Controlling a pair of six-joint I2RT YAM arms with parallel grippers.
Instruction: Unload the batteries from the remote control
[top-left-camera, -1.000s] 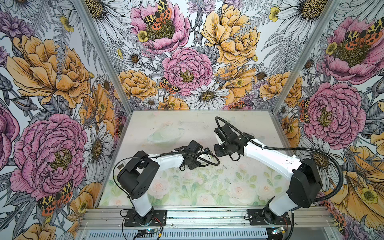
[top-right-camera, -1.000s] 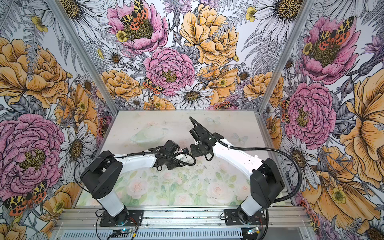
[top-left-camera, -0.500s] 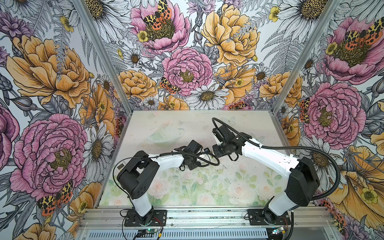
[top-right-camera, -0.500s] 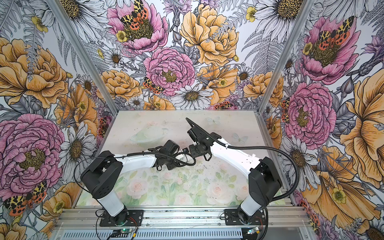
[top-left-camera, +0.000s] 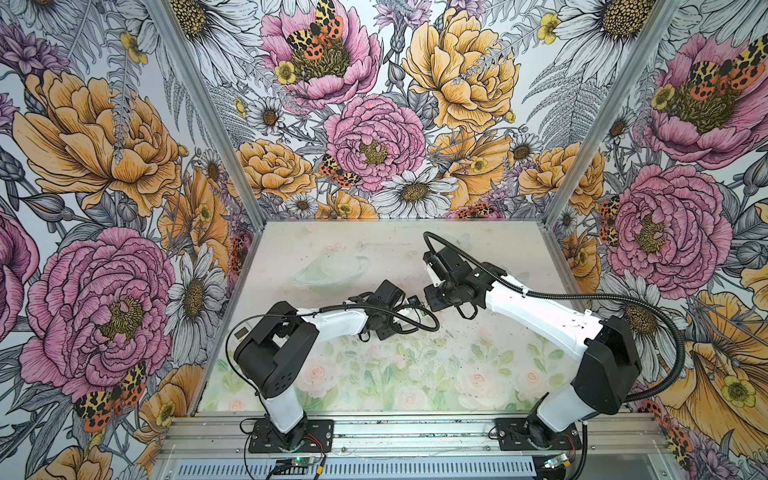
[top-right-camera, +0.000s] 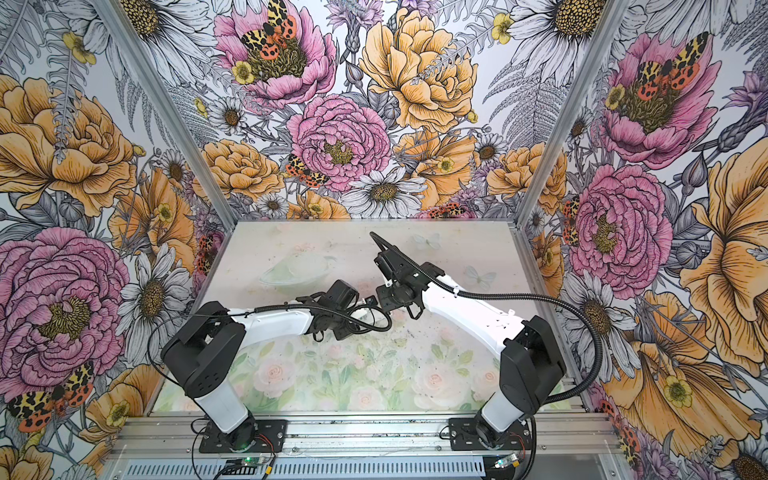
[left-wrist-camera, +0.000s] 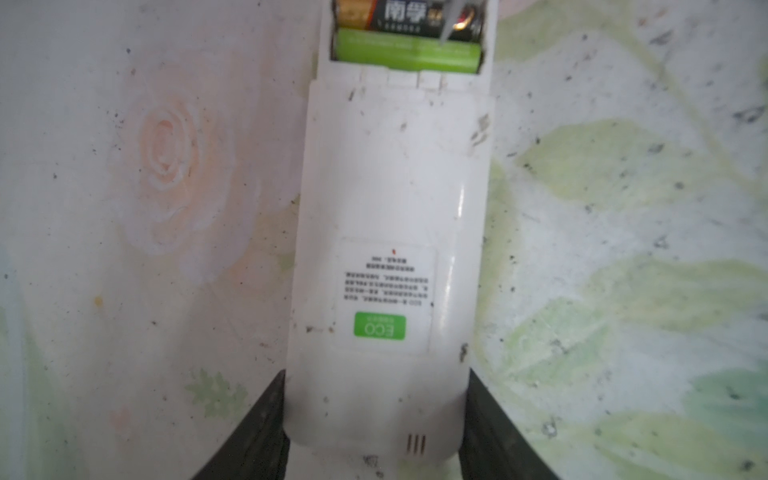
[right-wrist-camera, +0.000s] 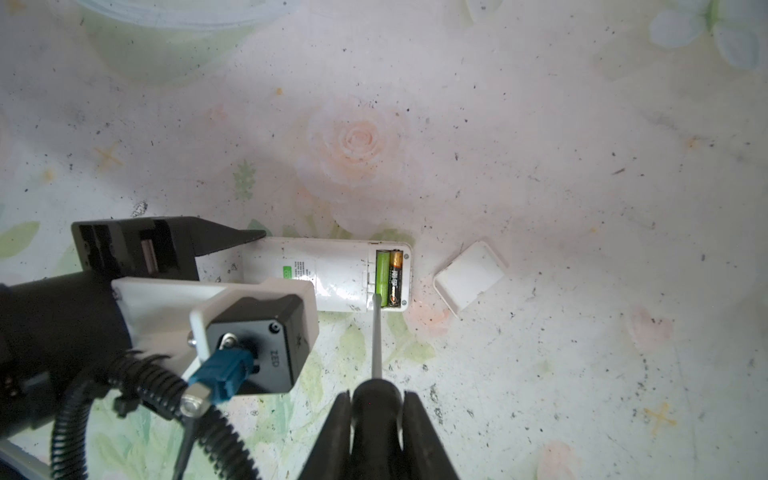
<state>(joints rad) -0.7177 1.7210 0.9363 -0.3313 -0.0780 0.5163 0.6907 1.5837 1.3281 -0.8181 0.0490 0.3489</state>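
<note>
You have the green battery (right-wrist-camera: 382, 275) and the black battery (right-wrist-camera: 395, 277) side by side in the open compartment at one end of the white remote (left-wrist-camera: 386, 199), which lies back-up on the table (right-wrist-camera: 582, 166). Your left gripper (left-wrist-camera: 374, 386) clamps the remote's opposite end, well away from them. Your right gripper (right-wrist-camera: 377, 398) is closed on a screwdriver (right-wrist-camera: 376, 336) whose tip reaches the green battery's end. The cover (right-wrist-camera: 469, 276) lies just beside the remote.
</note>
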